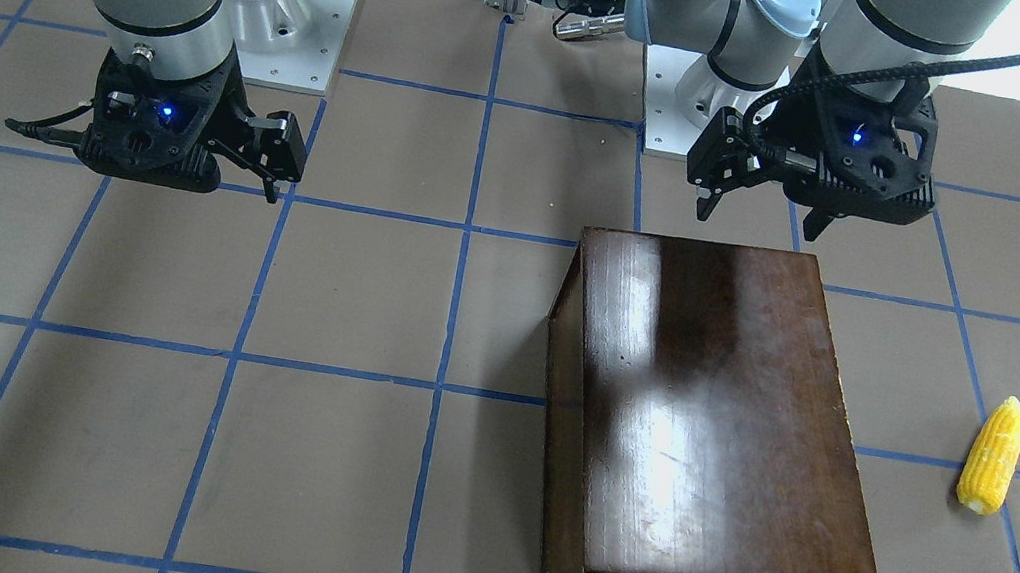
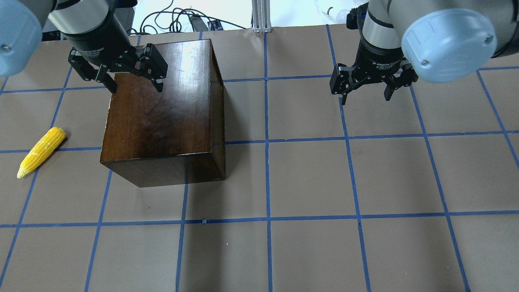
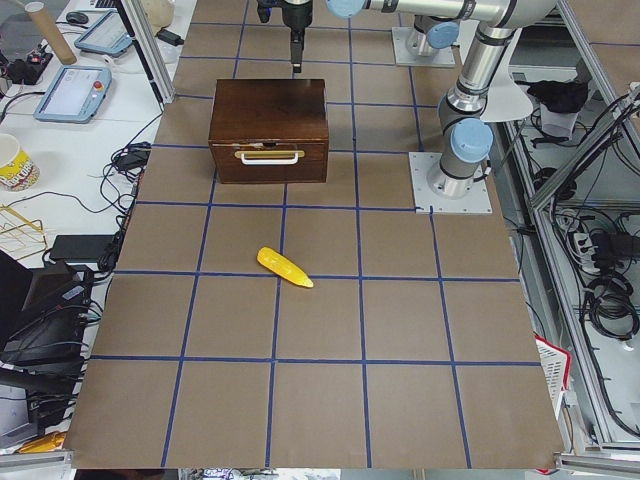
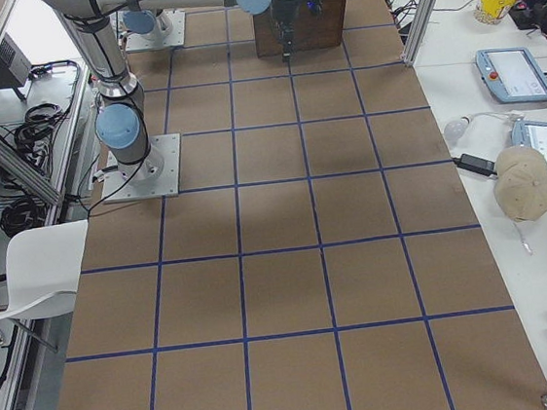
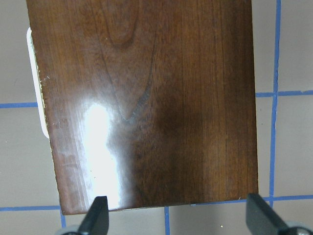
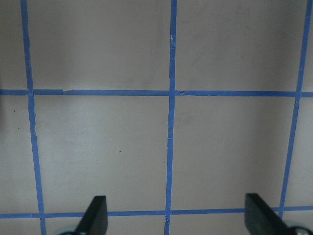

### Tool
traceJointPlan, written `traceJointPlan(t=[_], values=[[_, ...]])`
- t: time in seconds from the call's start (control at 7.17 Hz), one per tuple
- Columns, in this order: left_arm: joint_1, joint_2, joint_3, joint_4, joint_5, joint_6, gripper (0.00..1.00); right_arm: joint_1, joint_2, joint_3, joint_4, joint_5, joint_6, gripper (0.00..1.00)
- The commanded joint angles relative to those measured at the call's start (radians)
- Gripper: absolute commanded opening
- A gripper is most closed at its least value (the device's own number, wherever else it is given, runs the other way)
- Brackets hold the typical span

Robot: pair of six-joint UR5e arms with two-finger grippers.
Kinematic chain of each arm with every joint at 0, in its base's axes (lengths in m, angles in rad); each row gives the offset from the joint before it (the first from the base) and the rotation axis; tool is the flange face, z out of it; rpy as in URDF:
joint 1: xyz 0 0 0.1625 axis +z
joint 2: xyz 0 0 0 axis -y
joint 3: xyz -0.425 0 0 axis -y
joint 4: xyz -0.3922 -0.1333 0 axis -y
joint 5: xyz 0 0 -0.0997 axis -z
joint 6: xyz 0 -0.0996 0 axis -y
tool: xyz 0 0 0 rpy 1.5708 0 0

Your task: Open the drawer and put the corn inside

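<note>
Drawer (image 3: 268, 155) sits shut, flush in the front of the box (image 2: 162, 113). Its pale handle (image 3: 268, 156) shows in the left side view, and as a white sliver at the box edge in the left wrist view. The drawer front faces the table end on the robot's left. Corn (image 2: 40, 152) lies flat on the table (image 2: 308, 178) on that same drawer side, apart from the box and touching nothing else, with its tip pointing away from the box. Left gripper (image 2: 136, 87) hovers above the glossy box top with its fingers (image 5: 98, 218) spread wide, holding nothing and clear of the wood. Right gripper (image 2: 365, 97) hangs over bare table well apart from the box, fingers (image 6: 95, 215) also spread and empty. Small white print on the right gripper's collar (image 2: 383, 64) looks like "2F Adaptive", and the rest is too small to read. The left collar has similar print, which is unreadable. The table is brown with a blue tape grid. Off the table in the side views are a printed paper cup (image 3: 12, 160) with illegible writing, handheld screens (image 4: 514, 72) on a white bench, cables, and a white chair (image 4: 27, 280).
</note>
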Motion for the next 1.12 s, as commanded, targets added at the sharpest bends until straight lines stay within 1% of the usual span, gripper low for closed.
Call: traceJointPlan(t=[0.0,0.98], values=[[0.000,0.009,-0.002,0.003,0.000,0.000,1.00,0.000,0.000,0.000,0.000,0.000,0.000,1.00],[0.002,0.003,-0.004,0.023,0.003,-0.003,1.00,0.000,0.000,0.000,0.000,0.000,0.000,1.00]])
